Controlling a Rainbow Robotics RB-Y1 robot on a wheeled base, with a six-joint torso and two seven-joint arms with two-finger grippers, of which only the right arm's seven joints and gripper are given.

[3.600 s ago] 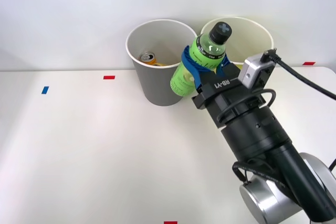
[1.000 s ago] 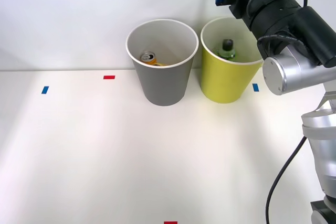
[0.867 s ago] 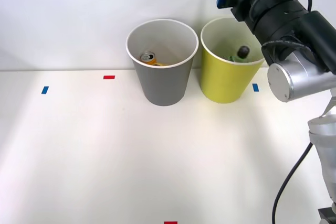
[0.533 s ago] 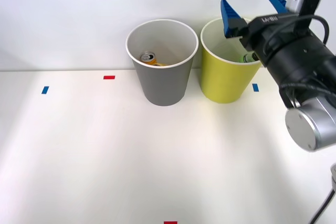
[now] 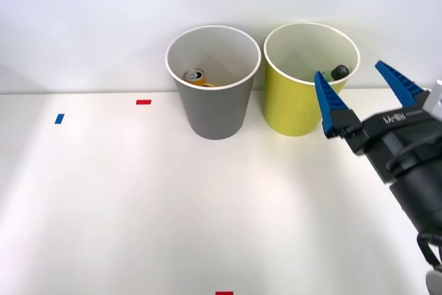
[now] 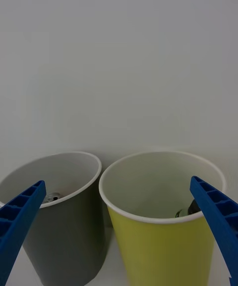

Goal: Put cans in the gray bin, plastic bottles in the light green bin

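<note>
bottle (image 5: 339, 72) dropped into light green bin (image 5: 295, 105) | pincer (image 5: 359, 91) empty, backed off

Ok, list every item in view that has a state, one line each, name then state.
can: inside the gray bin.
gray bin: upright, holding the can.
plastic bottle: inside the light green bin, black cap leaning against its wall.
light green bin: upright, holding the bottle.
right gripper: jaws open, empty, in front of the light green bin.

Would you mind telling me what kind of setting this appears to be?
Probably a robot test bench: a plain white table against a blank wall, coloured tape markers, a gray bin and light green bin for sorting.
</note>
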